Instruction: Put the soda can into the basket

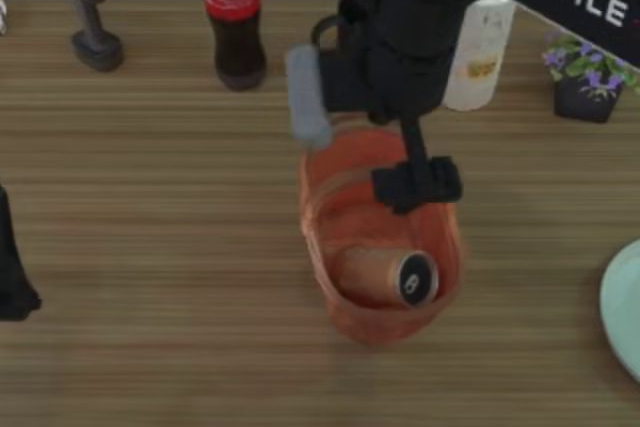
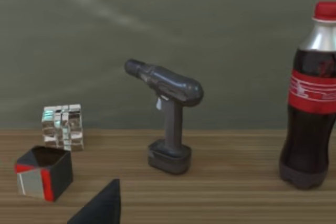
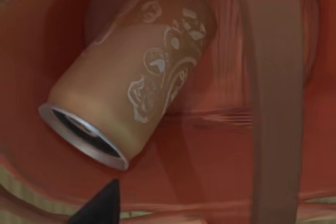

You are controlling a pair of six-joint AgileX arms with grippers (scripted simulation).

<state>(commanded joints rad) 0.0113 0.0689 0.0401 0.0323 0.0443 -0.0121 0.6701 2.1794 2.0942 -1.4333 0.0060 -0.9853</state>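
Observation:
The soda can (image 1: 385, 275) lies on its side inside the reddish-orange woven basket (image 1: 312, 209) at the table's middle, dark top facing the right. My right gripper (image 1: 417, 185) hangs open just above the basket's far half, apart from the can. In the right wrist view the orange-tan can (image 3: 136, 77) with pale patterning rests on the basket floor (image 3: 210, 171), the arched handle (image 3: 275, 103) crosses beside it, and one dark fingertip (image 3: 102, 208) shows. My left gripper (image 1: 15, 292) is parked open at the table's left edge.
A cola bottle (image 1: 232, 17) and a drill (image 1: 85, 7) stand at the back left. A white bottle (image 1: 478, 52) and potted flowers (image 1: 588, 77) stand at the back right. A pale teal dish (image 1: 625, 307) juts in at the right edge. A grey finger of my right gripper hangs by the basket's far rim.

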